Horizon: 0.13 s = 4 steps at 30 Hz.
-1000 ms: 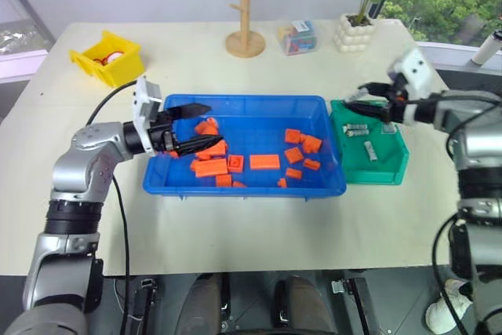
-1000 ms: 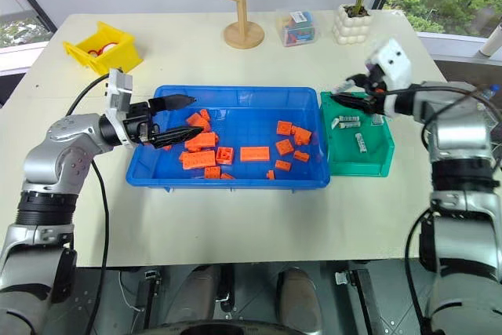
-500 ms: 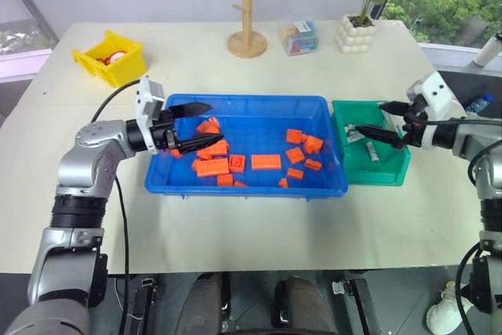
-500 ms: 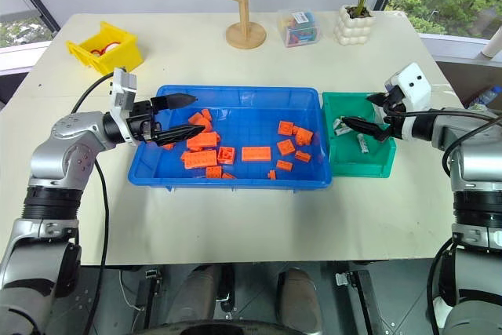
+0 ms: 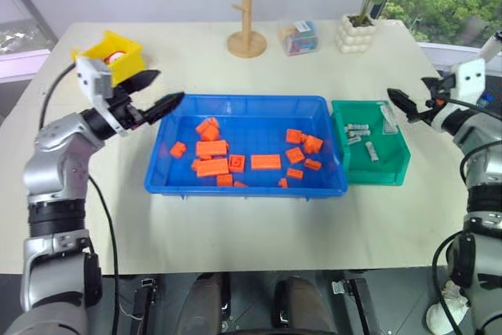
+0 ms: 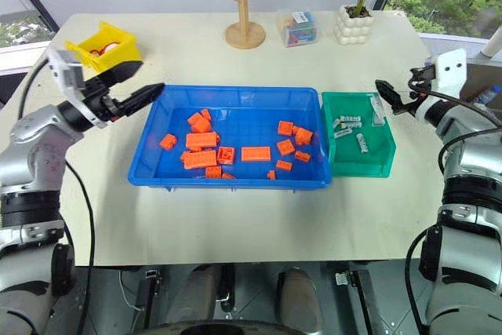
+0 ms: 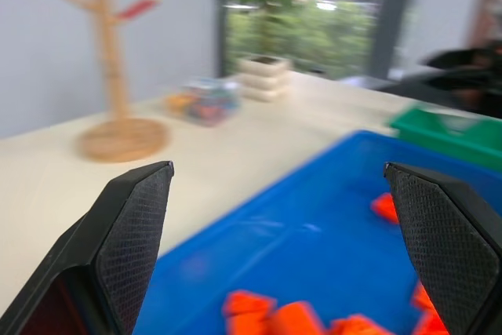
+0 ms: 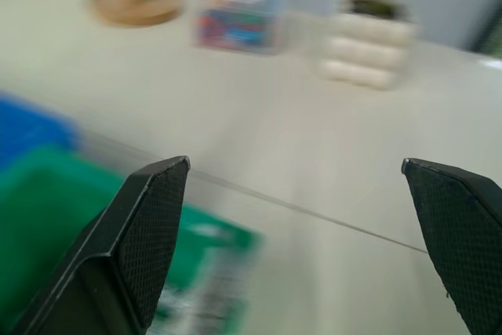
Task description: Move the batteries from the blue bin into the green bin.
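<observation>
Left eye view showed batteries (image 5: 362,136) lying inside the green bin (image 5: 369,169), at three o'clock of the blue bin (image 5: 235,190); left gripper (image 5: 154,90) and right gripper (image 5: 401,103) both gaped wide, empty.

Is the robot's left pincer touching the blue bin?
Apart. In the left eye view the left pincer hangs open past the blue bin's far left corner, with its fingertips well above the rim.

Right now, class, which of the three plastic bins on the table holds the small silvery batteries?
The green bin, right beside the blue bin. The blue one holds orange bricks; the yellow bin sits apart at the table's far left corner.
</observation>
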Motion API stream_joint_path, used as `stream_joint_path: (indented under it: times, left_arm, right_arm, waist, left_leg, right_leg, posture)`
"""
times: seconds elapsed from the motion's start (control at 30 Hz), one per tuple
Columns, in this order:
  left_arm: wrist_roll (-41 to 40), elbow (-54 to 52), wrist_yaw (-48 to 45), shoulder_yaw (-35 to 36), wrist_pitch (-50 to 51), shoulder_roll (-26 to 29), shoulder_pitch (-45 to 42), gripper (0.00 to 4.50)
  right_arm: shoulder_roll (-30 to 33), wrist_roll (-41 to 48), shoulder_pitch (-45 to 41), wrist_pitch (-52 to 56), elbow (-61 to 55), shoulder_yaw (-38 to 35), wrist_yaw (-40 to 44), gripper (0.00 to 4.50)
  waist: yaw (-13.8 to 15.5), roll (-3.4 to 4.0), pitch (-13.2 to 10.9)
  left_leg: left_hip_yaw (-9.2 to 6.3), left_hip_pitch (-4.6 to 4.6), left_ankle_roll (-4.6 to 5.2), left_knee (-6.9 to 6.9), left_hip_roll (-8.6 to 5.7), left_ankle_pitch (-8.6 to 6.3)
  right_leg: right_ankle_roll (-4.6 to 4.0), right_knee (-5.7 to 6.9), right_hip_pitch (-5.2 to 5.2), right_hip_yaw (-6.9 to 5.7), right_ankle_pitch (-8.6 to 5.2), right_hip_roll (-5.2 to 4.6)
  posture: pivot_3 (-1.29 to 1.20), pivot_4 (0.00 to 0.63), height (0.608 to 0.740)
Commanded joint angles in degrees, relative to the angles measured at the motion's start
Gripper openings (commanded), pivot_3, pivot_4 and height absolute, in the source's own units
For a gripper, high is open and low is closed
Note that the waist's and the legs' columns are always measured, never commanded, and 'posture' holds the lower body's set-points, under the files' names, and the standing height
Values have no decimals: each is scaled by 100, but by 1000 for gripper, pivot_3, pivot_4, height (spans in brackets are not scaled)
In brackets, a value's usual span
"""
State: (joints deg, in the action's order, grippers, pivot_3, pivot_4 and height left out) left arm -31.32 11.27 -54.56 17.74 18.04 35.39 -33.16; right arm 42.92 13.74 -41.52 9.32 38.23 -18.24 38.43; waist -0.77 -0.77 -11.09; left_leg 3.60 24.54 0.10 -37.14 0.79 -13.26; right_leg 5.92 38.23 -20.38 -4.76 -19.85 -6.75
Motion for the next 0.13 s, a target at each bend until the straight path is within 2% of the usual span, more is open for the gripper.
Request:
stream_joint_path:
  times: [0.03,0.13]
  left_arm:
    - [-163,-55,379,671,-132,240,109,4500]
    - [-124,70,645,1107,-277,391,411,4500]
  right_arm:
    - [17,148,-296,-714,517,-457,-485,4463]
    - [12,121,-317,-1197,986,-578,-759,4463]
  waist:
    - [-6,0,0]
    - [-12,0,0]
  left_leg:
    - [0,0,0,0,0,0]
    - [1,0,0,2,1,0]
  right_leg:
    - [0,0,0,0,0,0]
    - [0,0,-1,0,0,0]
  posture:
    - [0,150,739]
    - [0,150,739]
